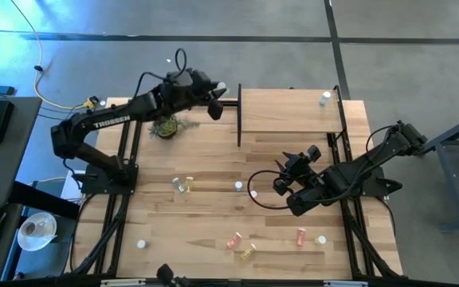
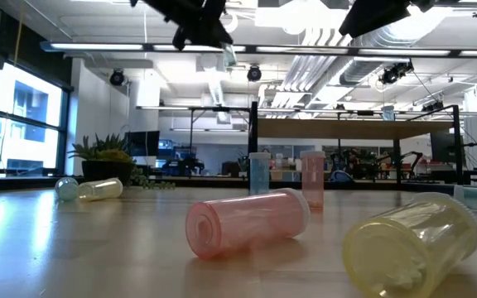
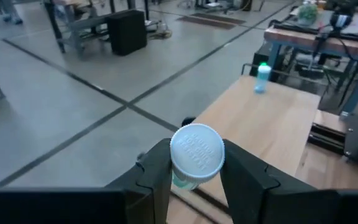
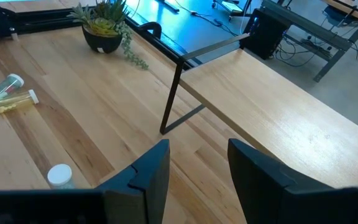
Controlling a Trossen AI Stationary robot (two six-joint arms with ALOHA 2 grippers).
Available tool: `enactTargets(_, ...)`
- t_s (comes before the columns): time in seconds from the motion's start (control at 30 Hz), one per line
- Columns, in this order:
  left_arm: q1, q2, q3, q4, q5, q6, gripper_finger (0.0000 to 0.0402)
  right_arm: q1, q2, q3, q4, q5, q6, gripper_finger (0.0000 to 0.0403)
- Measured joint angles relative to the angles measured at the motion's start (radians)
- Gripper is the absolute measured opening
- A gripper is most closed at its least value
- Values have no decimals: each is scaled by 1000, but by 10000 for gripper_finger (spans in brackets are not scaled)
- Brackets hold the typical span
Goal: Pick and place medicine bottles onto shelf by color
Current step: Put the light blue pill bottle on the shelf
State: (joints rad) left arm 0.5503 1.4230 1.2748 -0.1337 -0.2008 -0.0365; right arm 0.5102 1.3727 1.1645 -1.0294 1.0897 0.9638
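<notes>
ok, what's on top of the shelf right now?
One teal bottle stands upright near the far right corner of the shelf. The left gripper hovers off its left end, fingers shut on another teal bottle. Rest of the board is bare.

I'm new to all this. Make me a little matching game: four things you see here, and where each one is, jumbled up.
Things:
1. teal bottle
2. upright teal bottle
3. potted plant
4. pink bottle

Places:
A. standing on the shelf
B. lying on its side on the table
C. held in the left pincer
D. on the table under the left arm

Pairs: 1-C, 2-A, 3-D, 4-B
</notes>
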Motion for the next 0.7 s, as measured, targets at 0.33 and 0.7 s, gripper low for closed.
enactTargets(0.33, 0, 163, 326, -277, 44, 51, 110, 8, -26, 0, -11, -23, -2, 154)
enactTargets(0.7, -1, 388, 580, -350, 149, 37, 110, 31, -58, 0, -21, -33, 5, 154)
